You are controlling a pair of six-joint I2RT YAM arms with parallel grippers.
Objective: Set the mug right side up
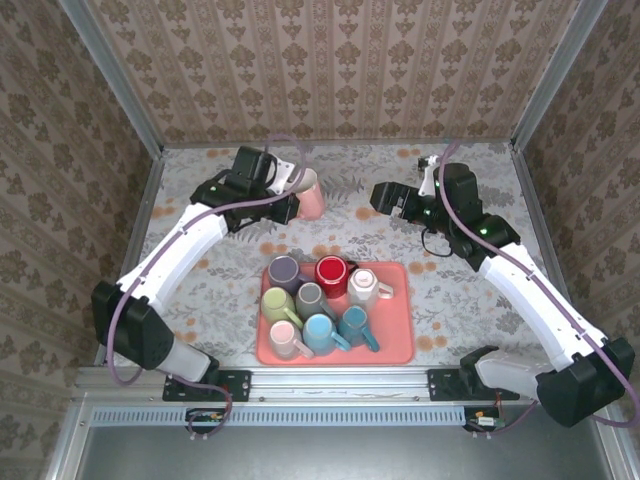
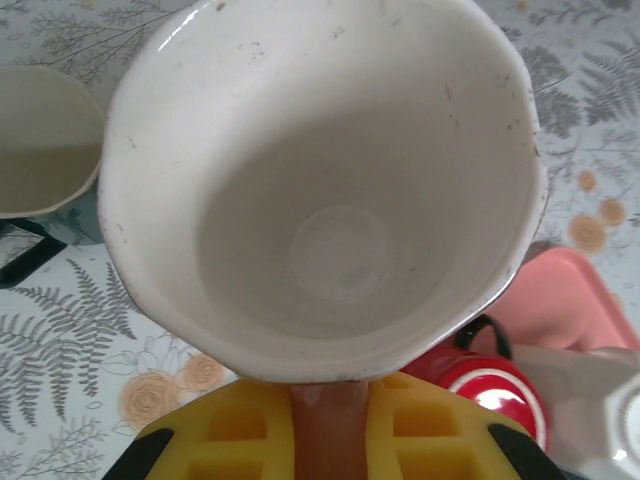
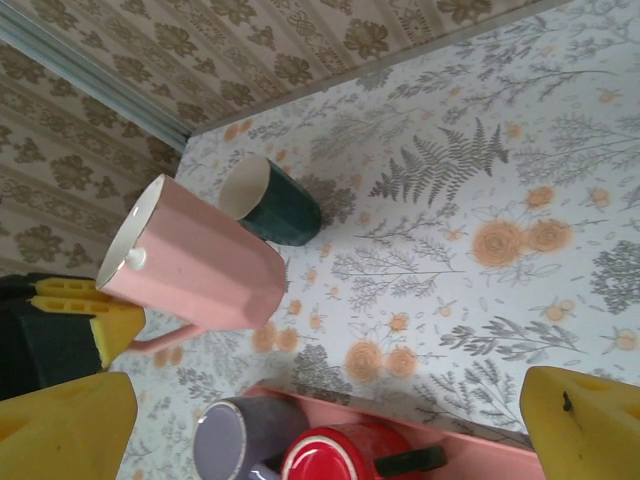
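My left gripper (image 1: 288, 196) holds the pink mug (image 1: 311, 194) with a white inside off the table at the back left. The yellow fingers (image 2: 240, 435) are shut on its pink handle (image 2: 328, 425). The left wrist view looks straight into the mug's open mouth (image 2: 325, 190). From the right wrist, the pink mug (image 3: 195, 265) hangs tilted, its rim toward the left gripper and its base free. My right gripper (image 1: 386, 198) hovers open to the mug's right, apart from it. Its yellow fingers (image 3: 60, 430) frame bare tablecloth and the tray's edge.
A pink tray (image 1: 398, 345) at the front centre holds several mugs, among them a purple mug (image 1: 285, 270) and a red mug (image 1: 332, 270) nearest the held one. A dark green mug (image 3: 275, 208) rests on the table just behind the pink mug. Patterned walls close in three sides.
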